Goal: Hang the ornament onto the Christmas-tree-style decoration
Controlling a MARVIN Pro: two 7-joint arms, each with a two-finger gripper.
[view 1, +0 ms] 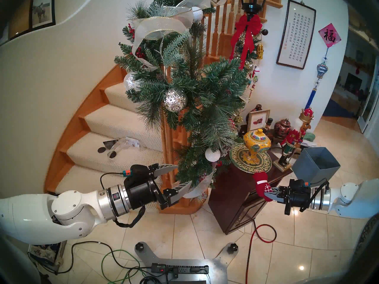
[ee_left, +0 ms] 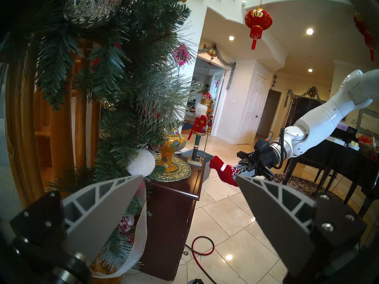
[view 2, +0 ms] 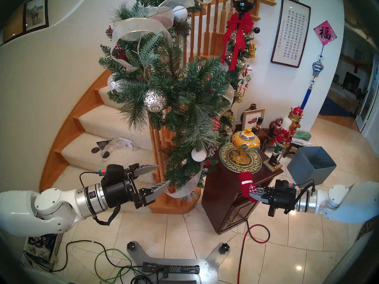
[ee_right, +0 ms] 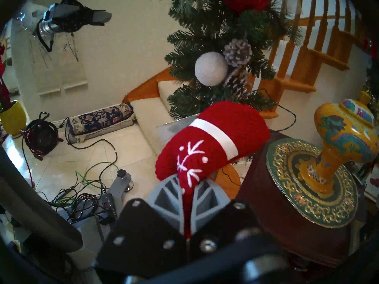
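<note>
Right gripper (ee_right: 187,187) sits closest to its wrist camera, fingers clamped on the fingertip end of the red mitten ornament (ee_right: 207,142), cuff pointing toward the garland (view 1: 184,89). I hold the mitten in the air beside the dark wood cabinet (view 1: 242,205), near the garland's lower end but not touching it. Left gripper (view 1: 174,178) is spread wide and empty, just beside the newel post and trailing silver ribbon (view 1: 196,190).

To hang it well I need the string loop free and open, then slipped over a stiff branch tip, maybe near the white glittery ball (ee_right: 211,68); the left gripper could steady a branch.

The loop is hard to make out: a thin dark strand shows above the cuff in the head views, but I cannot tell its shape. Mitten's thumb is hidden.
</note>
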